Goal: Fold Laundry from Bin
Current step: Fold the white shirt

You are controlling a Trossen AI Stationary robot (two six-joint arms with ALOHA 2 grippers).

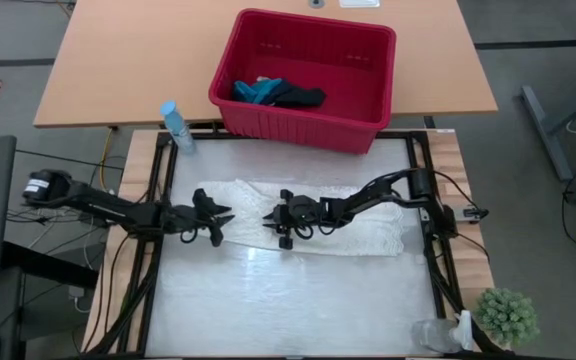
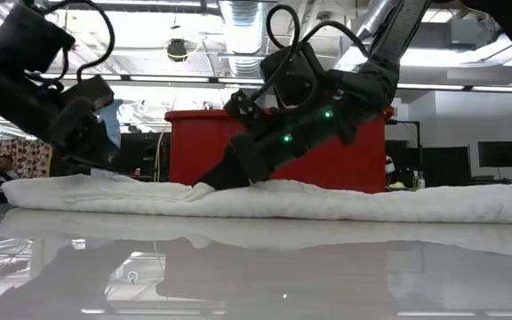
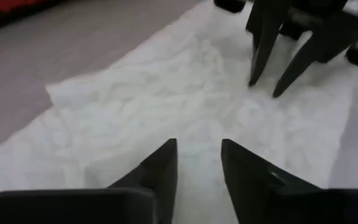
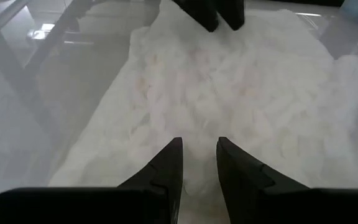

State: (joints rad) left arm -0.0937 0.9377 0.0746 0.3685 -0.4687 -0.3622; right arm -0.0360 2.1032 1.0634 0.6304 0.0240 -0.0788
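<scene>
The large white lacy cloth (image 1: 308, 215) of the laundry lies as a long rumpled strip across the table's middle. My left gripper (image 1: 220, 221) stands open over the strip's left part, pointing right and slanting down (image 3: 199, 155). Facing it from the right, my right gripper (image 1: 274, 224) is open and low over the strip's middle (image 4: 199, 152). White cloth shows in the gap between each pair of fingers. The red bin (image 1: 303, 75) stands beyond the table's far edge, with a teal cloth (image 1: 258, 91) and a dark cloth (image 1: 300, 97) on its floor. My left gripper hangs close over the white cloth; whether it touches I cannot tell. My right gripper slants down from the table's right, and its fingertips (image 2: 213, 180) reach the top of the cloth near the strip's middle (image 2: 238, 191). The cloth lies rumpled on the table.
A blue bottle (image 1: 176, 125) stands at the far left corner. A potted plant (image 1: 508, 315) and a clear spray bottle sit at the near right corner. The table's glossy near half (image 1: 288, 305) is bare.
</scene>
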